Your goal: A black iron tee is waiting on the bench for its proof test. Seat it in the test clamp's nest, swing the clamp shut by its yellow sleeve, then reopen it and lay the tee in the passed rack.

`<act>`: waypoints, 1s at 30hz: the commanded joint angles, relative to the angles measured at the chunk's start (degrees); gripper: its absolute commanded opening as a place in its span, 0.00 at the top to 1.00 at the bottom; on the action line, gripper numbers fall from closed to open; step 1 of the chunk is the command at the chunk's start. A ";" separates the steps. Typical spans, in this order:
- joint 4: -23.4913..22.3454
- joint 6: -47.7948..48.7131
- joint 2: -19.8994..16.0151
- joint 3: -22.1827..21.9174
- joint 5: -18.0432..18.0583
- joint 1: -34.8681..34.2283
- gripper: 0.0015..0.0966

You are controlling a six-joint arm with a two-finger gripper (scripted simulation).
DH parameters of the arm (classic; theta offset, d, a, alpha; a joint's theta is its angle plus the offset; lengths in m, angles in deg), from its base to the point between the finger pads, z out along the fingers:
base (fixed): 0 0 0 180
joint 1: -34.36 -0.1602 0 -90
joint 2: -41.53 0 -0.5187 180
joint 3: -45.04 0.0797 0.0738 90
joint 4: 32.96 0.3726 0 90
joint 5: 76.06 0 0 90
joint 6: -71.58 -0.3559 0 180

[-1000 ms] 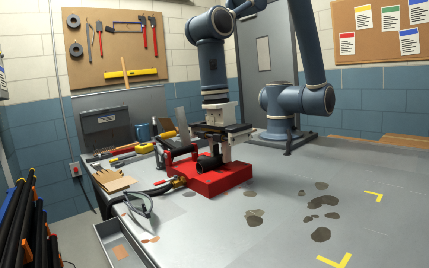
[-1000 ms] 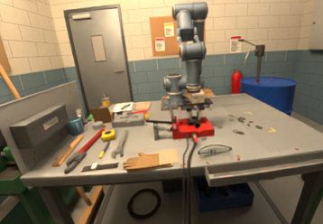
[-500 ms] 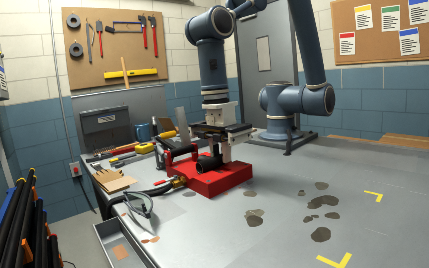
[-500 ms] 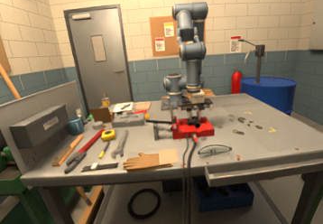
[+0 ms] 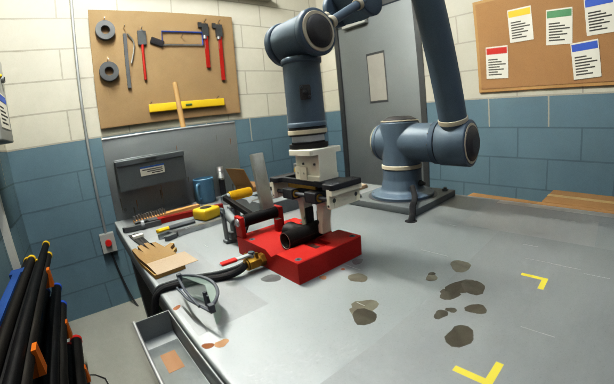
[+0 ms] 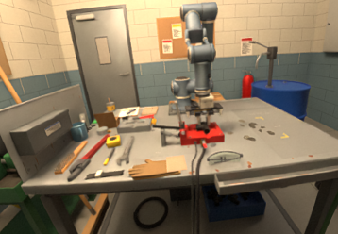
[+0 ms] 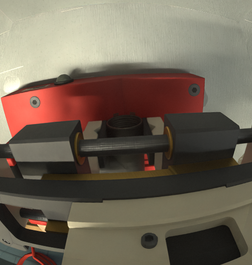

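The black iron tee [image 5: 298, 232] is partly hidden behind my gripper's crossbar in the wrist camera, where only its threaded upward branch [image 7: 124, 122] shows. The tee sits in the nest of the red test clamp [image 5: 300, 248] and is still held by my closed gripper [image 5: 313, 224] [image 6: 203, 124], which reaches straight down onto it. The clamp's arm [image 5: 252, 217] stands swung back to the left, its yellow sleeve [image 5: 239, 193] pointing away at the far end. A hose [image 5: 204, 279] runs from the clamp's brass fitting over the bench edge.
The robot's base [image 5: 402, 191] stands behind the clamp. Hand tools, a tape measure [image 5: 206, 212], a glove [image 5: 154, 251] and safety glasses [image 5: 197, 291] lie left of the clamp. Dark stains [image 5: 459, 289] and yellow corner marks [image 5: 535, 280] lie on the bench to the right.
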 commanded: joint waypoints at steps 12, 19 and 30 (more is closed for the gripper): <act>0.00 0.00 0.06 -0.10 0.00 0.00 0.49; 0.00 0.00 0.05 -0.08 0.00 0.00 0.49; 0.00 0.00 0.13 -0.16 -0.17 0.00 0.49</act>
